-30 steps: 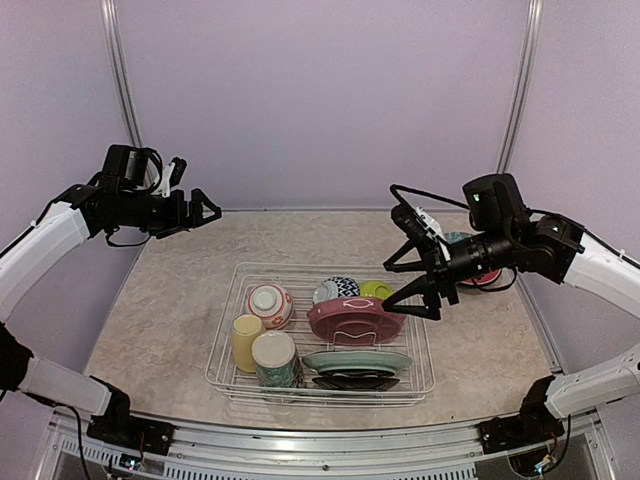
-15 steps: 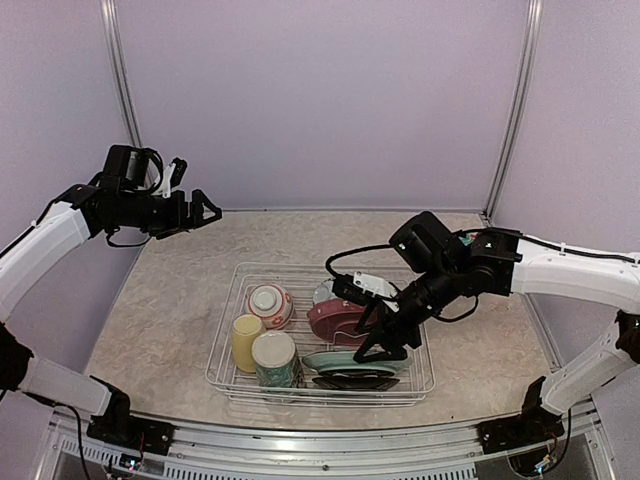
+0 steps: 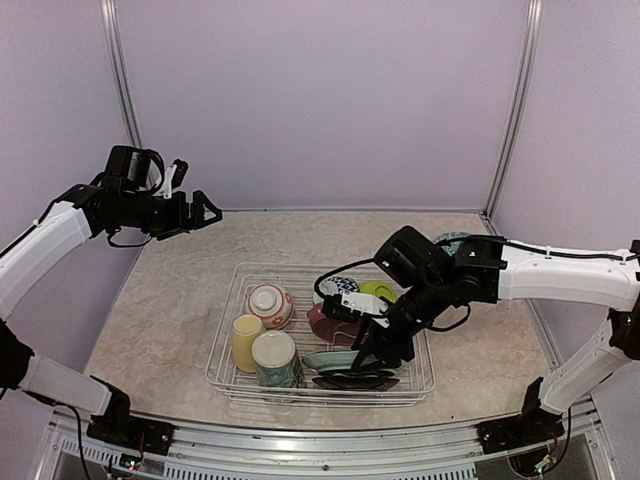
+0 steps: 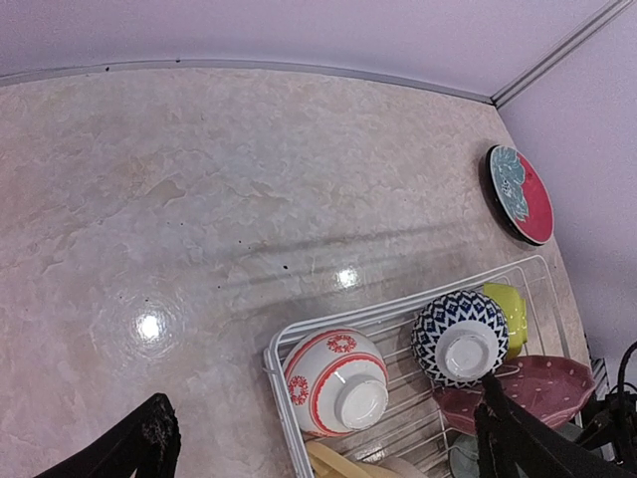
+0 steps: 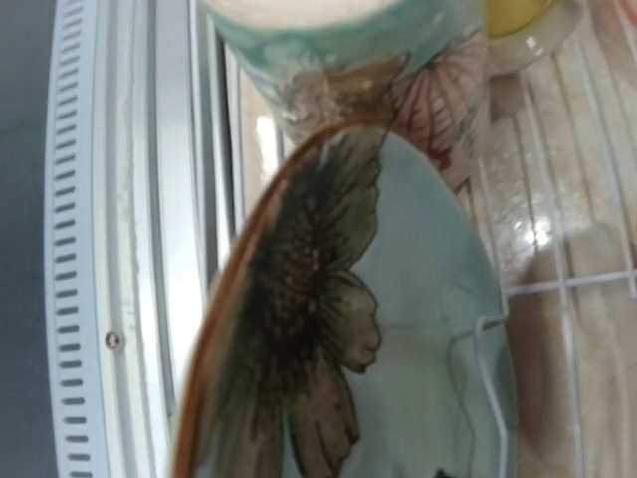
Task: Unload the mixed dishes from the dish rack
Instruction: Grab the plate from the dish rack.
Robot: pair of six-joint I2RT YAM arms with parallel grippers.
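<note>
Two grippers are noted: the left gripper point(image 3: 205, 212) is spread wide in the air above the table point(image 3: 170, 300), well apart from the dish rack point(image 3: 300, 397). The right gripper point(image 3: 368, 354) is set low against the teal plate point(image 3: 325, 360) in the rack's near right part; it is at least partly open, but just how far, and whether it is moving, cannot be told.

**Many colours, many patterns**

The mug point(image 3: 245, 340) is pale yellow. The red-patterned bowl point(image 4: 336, 380) is white with red rings. The zigzag bowl point(image 4: 460, 338) is dark blue and white, the small bowl point(image 4: 513, 314) lime green. The tall cup point(image 5: 438, 90) has pinkish petals on teal. The teal plate point(image 5: 418, 378) carries a dark olive-brown flower.
</note>
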